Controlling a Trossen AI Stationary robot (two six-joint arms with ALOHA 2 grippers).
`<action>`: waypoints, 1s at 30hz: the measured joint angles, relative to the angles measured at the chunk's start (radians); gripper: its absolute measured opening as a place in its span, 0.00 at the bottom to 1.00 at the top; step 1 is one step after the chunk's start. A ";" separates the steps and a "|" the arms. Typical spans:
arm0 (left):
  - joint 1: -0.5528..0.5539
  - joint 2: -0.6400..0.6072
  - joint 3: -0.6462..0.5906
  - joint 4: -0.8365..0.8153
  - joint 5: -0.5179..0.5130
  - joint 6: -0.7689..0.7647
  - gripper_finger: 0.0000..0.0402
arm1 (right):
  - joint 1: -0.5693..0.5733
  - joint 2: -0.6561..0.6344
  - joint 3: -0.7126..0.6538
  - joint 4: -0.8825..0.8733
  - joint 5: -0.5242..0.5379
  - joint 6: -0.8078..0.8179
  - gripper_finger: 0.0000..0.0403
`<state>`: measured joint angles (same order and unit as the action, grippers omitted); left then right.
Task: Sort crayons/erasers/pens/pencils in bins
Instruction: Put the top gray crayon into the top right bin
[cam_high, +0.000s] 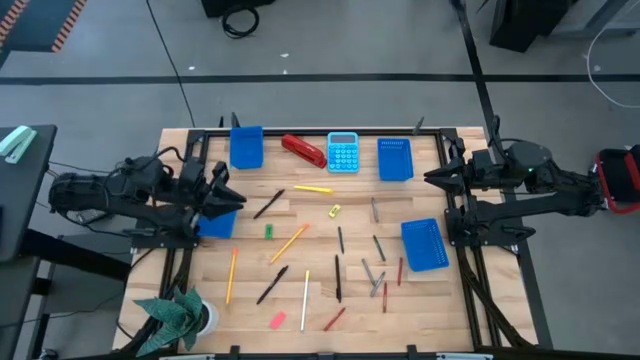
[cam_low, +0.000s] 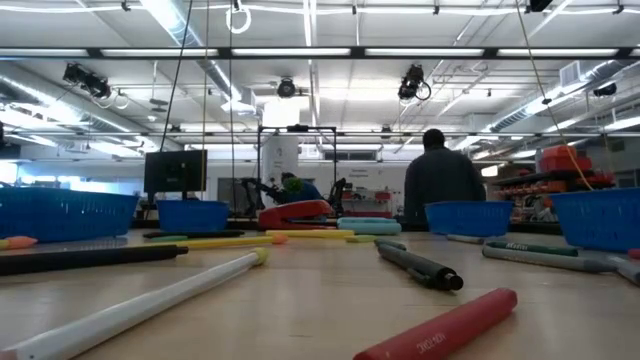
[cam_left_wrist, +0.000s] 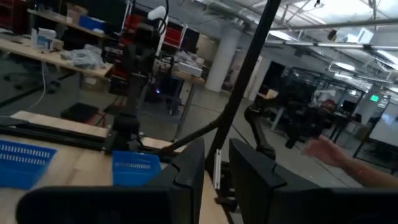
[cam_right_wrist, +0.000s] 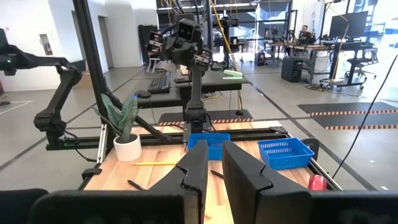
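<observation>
Blue bins hold nothing visible; pencils, pens on table.

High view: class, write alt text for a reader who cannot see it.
Pens, pencils, crayons and erasers lie scattered on a wooden table with four blue bins, a calculator and a red stapler. Both arms wait at the sides.

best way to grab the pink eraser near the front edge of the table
Judging by the high view, come straight down on the pink eraser and pinch it across its short width. It lies flat, turned at a slant, so the wrist would need turning to match. It sits apart from the white pencil beside it, which leaves room for the fingers. The left gripper is the nearer one.
</observation>
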<state>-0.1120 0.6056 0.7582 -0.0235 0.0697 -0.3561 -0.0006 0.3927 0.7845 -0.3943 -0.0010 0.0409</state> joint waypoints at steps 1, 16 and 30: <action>-0.015 -0.001 0.000 0.004 -0.021 0.001 0.19 | 0.000 0.000 0.000 0.000 0.000 0.000 0.14; -0.196 0.025 0.000 -0.007 -0.333 0.140 0.14 | 0.000 0.000 0.000 0.000 0.000 -0.009 0.14; -0.146 0.101 0.000 0.018 -0.343 0.479 0.18 | 0.000 0.009 0.000 0.037 0.007 0.000 0.14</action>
<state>-0.2579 0.7067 0.7586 -0.0056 -0.2733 0.1230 -0.0006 0.4019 0.7845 -0.3572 0.0056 0.0406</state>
